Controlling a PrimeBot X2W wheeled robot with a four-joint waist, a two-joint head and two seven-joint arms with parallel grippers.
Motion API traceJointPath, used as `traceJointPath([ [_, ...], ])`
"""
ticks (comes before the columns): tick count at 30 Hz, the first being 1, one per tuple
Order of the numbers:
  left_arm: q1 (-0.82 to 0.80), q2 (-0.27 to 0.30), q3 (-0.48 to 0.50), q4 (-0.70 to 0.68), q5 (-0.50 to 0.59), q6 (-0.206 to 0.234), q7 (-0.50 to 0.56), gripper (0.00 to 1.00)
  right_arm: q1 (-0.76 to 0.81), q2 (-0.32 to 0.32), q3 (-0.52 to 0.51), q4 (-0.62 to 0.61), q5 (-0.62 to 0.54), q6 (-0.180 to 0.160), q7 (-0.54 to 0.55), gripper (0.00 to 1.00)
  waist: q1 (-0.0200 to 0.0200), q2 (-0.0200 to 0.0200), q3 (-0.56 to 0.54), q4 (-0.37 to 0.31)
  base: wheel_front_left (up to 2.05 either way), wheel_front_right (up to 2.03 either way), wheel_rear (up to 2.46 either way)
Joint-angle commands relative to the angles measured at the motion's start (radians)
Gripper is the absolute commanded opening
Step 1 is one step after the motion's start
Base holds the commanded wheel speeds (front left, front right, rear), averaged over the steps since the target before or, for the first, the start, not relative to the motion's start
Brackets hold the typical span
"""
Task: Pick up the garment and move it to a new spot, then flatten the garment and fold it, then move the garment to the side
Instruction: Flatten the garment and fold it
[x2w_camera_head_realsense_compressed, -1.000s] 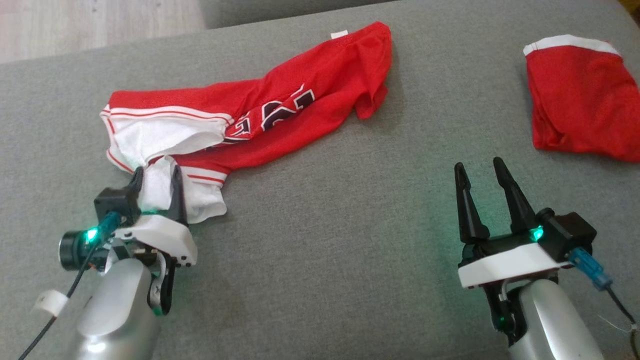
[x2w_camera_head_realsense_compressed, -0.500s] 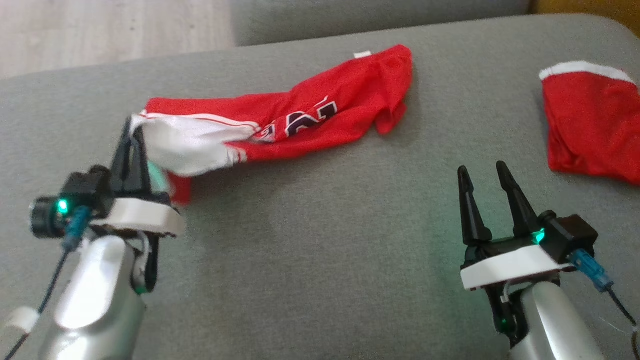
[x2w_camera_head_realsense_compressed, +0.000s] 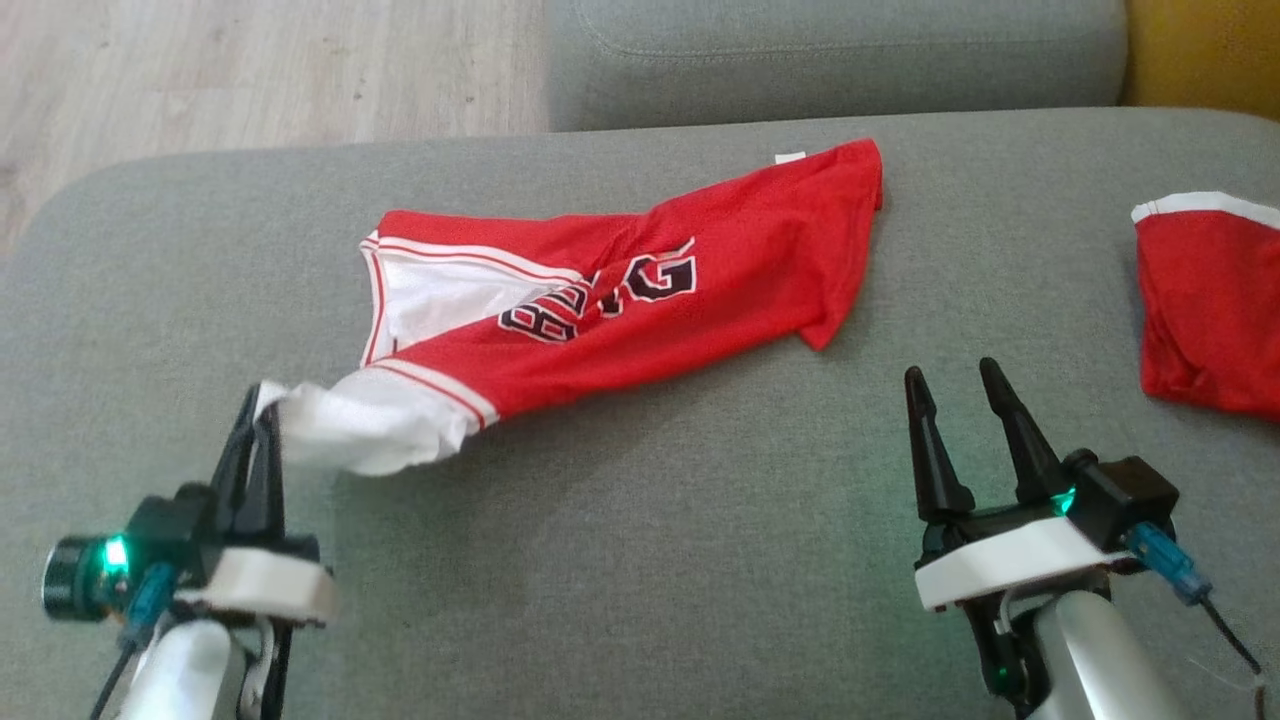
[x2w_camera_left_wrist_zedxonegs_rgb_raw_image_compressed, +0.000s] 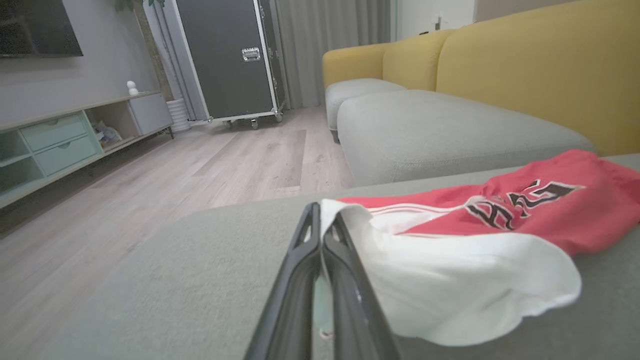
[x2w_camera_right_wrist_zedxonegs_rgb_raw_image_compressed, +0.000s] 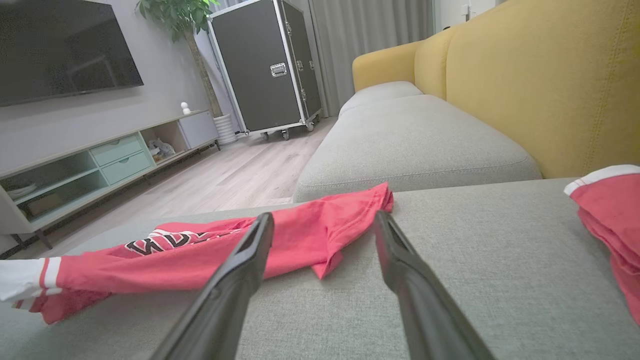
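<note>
**Left hand takes the jersey's white edge**

A second ago the left hand (x2w_camera_head_realsense_compressed: 258, 405) stood open around the white trim. Now it is clamped on that trim and has drawn back, lifting one corner off the sofa (x2w_camera_head_realsense_compressed: 640, 560). The jersey (x2w_camera_head_realsense_compressed: 640, 290) trails out lengthwise, most of it lying on the cushion. I judge the flattening under way, with folding and moving aside ahead. The right hand (x2w_camera_head_realsense_compressed: 950, 368) stays open and empty, near the jersey's far end. A second red garment (x2w_camera_head_realsense_compressed: 1210, 300) lies well apart.

The black, white-edged chest letters are creased; only something like a G reads. The small white tag (x2w_camera_head_realsense_compressed: 790, 157) is illegible.
</note>
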Motion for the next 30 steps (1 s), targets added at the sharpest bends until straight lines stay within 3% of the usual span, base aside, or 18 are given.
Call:
traceJointPath([
  [1,-0.017,0.038,0.032,-0.012,-0.001,-0.015,-0.005,0.00,-0.017,-0.002,0.025,-0.023,0.011,-0.001,-0.006,1.00,0.0001,-0.0001,-0.007,0.002,0.00,0.00,0.00],
  [3,0.010,0.038,0.014,0.010,-0.006,-0.032,0.014,0.00,-0.016,-0.002,0.028,-0.019,0.012,-0.001,-0.006,1.00,0.0001,-0.0001,-0.013,0.001,0.00,0.00,0.00],
  [4,0.023,0.039,0.002,0.023,-0.007,-0.041,0.035,0.16,-0.016,-0.002,0.030,-0.016,0.012,-0.001,-0.006,1.00,0.0001,-0.0001,-0.015,0.000,0.00,0.00,0.00],
  [5,0.032,0.040,-0.004,0.033,-0.006,-0.043,0.048,0.48,-0.015,-0.002,0.031,-0.014,0.012,-0.001,-0.006,1.00,0.0001,-0.0001,-0.018,-0.001,0.00,0.00,0.00],
  [6,0.039,0.040,-0.005,0.041,-0.007,-0.038,0.056,1.00,-0.015,-0.002,0.032,-0.012,0.013,-0.001,-0.006,1.00,0.0001,-0.0001,-0.021,-0.002,0.00,0.00,0.00],
  [13,0.033,0.025,0.028,0.025,-0.011,0.022,0.028,1.00,-0.017,-0.002,0.036,-0.007,0.014,-0.001,-0.006,1.00,0.0001,-0.0001,-0.030,-0.016,0.00,0.00,0.00],
  [17,0.023,-0.013,0.077,-0.047,-0.040,0.051,0.001,1.00,-0.017,-0.002,0.037,-0.008,0.014,-0.001,-0.006,1.00,0.0001,-0.0001,-0.033,-0.026,0.00,0.00,0.00],
  [26,0.032,-0.085,0.071,-0.173,-0.013,0.028,-0.005,1.00,-0.068,-0.002,0.007,-0.001,0.029,-0.001,-0.006,1.00,0.0001,-0.0001,0.011,-0.015,0.00,0.00,0.00],
  [30,0.022,-0.113,0.062,-0.179,-0.002,0.005,-0.005,1.00,-0.156,-0.002,-0.014,0.095,0.068,-0.001,0.001,1.00,0.0001,-0.0001,0.044,0.016,0.00,0.00,0.00],
])
